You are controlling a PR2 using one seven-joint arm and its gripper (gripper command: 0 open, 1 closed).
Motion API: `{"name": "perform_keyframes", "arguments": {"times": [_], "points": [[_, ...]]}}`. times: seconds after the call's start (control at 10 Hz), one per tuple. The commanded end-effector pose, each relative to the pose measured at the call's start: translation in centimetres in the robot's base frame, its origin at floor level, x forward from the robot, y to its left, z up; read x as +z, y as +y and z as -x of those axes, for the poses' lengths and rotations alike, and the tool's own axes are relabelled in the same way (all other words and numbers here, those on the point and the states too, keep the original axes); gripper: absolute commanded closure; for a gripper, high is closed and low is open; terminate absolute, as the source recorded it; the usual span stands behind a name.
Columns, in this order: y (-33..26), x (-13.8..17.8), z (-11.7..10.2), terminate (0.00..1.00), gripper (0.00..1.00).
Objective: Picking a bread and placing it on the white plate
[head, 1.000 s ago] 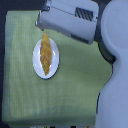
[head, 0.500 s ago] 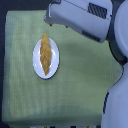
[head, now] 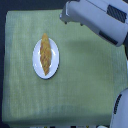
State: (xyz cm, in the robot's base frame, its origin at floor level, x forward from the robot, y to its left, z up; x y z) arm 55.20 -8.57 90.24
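The bread (head: 45,54) lies lengthwise across the white plate (head: 36,62), pointed ends toward the rim, with nothing touching it. The plate rests on a green cloth, on the exterior view's left. My arm enters from the top right. Its blurred white end, where the gripper (head: 65,15) sits, hovers above and to the right of the plate, well apart from the bread. The fingers cannot be made out, so whether they are open or shut stays unclear.
A green cloth (head: 85,80) covers the table, with dark edges around it. The bulky white arm (head: 100,20) spans the top right corner. Another white robot part (head: 120,112) shows at the lower right edge.
The arm has drawn away from the plate's upper end, moving toward the exterior view's right and upward. The bread stays lying on the plate.
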Motion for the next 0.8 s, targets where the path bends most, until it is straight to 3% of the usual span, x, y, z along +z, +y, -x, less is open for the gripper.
{"name": "perform_keyframes", "arguments": {"times": [0.0, 0.7], "points": [[-10.1, -0.2, -1.4, 0.0, 0.0], [-16.3, -0.3, 1.8, 0.0, 0.0]]}}
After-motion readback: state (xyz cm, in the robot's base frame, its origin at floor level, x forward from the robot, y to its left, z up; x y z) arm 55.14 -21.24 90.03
